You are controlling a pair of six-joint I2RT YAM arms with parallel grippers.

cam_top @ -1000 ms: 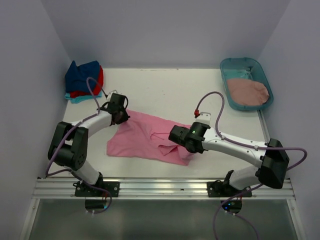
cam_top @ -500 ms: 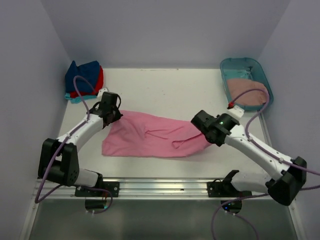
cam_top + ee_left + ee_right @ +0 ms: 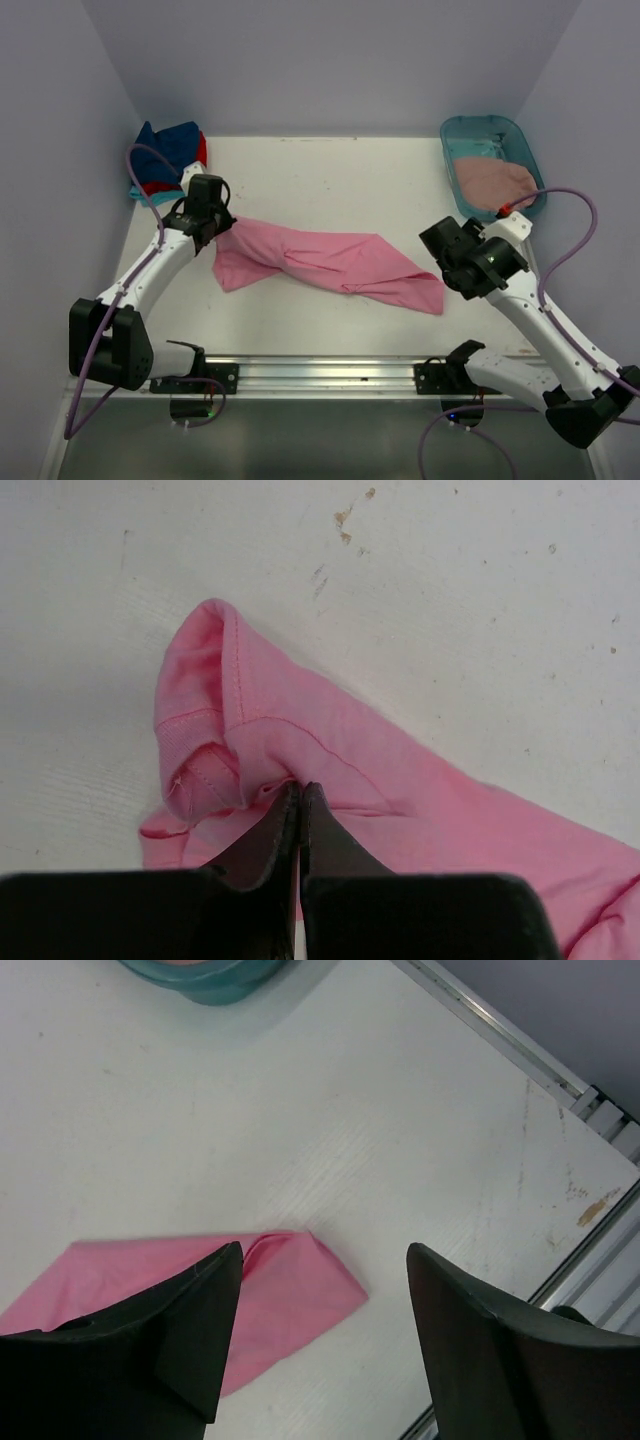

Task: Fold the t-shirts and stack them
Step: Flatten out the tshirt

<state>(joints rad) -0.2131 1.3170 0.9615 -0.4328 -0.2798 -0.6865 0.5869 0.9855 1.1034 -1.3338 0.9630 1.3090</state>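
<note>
The stack (image 3: 165, 160) held three shirts. The pink shirt (image 3: 330, 262) lay stretched, unfolded; my left pincer (image 3: 299, 792) clamped its edge, my right pincer (image 3: 322, 1340) gaped empty. A rose shirt (image 3: 495, 183) lay in the tub (image 3: 450, 150).

You have the jaws pinched tight on a bunched fold of the pink shirt (image 3: 330, 770), its hemmed edge curling left over the scuffed white counter (image 3: 480, 600).
</note>
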